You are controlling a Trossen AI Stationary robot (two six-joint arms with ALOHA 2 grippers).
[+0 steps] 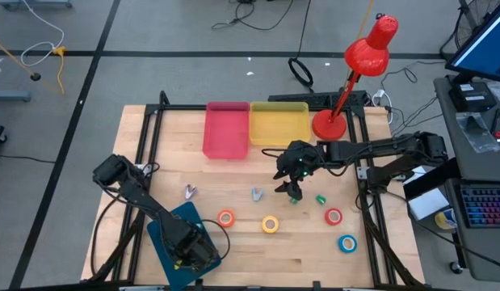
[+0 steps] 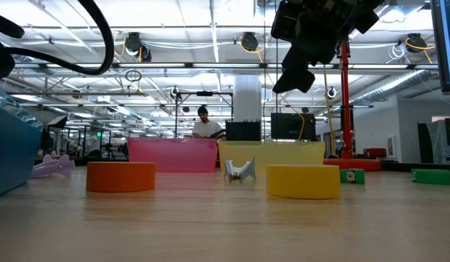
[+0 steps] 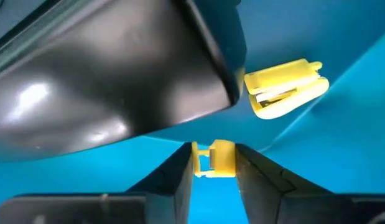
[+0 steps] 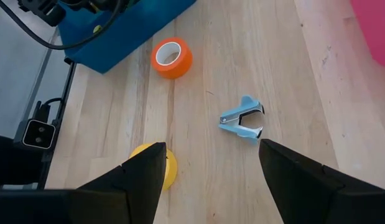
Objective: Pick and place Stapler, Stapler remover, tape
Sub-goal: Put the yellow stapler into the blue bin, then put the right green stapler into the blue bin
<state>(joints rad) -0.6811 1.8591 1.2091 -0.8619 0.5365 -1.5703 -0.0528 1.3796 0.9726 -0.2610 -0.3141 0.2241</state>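
The left hand (image 3: 214,163) hung inside the blue bin (image 1: 178,234), loosely grasping a yellow remover (image 3: 218,158); releasing seemed next. The right hand (image 4: 211,165), released, hovered near the blue remover (image 4: 242,119).

four tape rolls (image 1: 270,224) flat on wood; blue staple remover (image 1: 256,194) beside.

A grey floor (image 1: 193,48) crossed by dark lines and loose cables is seen around the wooden table (image 1: 298,246). Beyond the table, a ceiling hung with round lamps (image 2: 134,44) and a standing person (image 2: 205,124) are shown.
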